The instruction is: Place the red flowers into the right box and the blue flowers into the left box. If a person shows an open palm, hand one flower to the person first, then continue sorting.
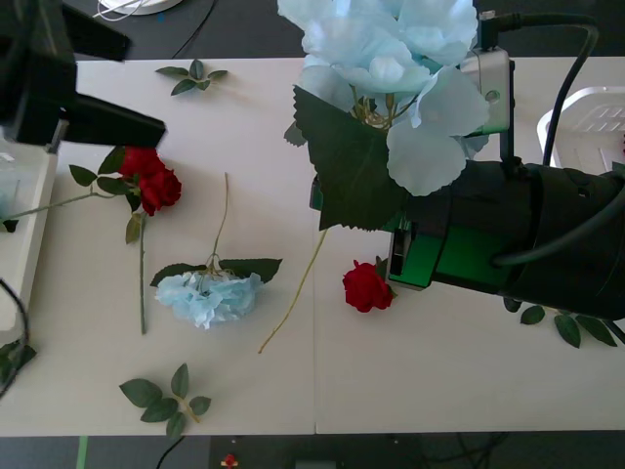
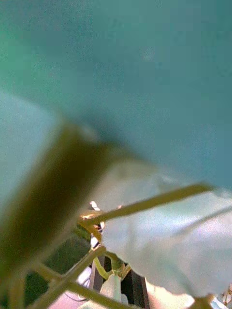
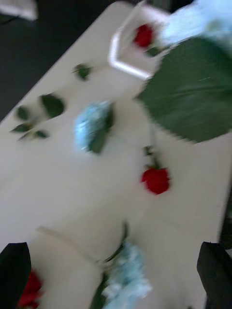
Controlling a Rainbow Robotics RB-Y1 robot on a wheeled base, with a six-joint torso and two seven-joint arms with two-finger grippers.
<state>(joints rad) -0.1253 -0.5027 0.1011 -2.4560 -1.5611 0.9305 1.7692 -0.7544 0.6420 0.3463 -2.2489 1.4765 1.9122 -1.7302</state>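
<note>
- Right tool (image 1: pixel 459 93), upper centre of front view: I see it holding a blue flower (image 1: pixel 391 49) off the desk (image 1: pixel 439 371).
- Left tool (image 3: pixel 116 277) wide open, upper left.
- Red flowers (image 1: pixel 367 286) on desk mid-frame.

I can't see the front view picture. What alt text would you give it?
The robot's right arm holds a big pale-blue hydrangea raised above a white table. Below lie another blue hydrangea, a red rose near the middle, a rose pair to the left, and loose leaf sprigs. The left arm hangs at the table's left edge.
</note>
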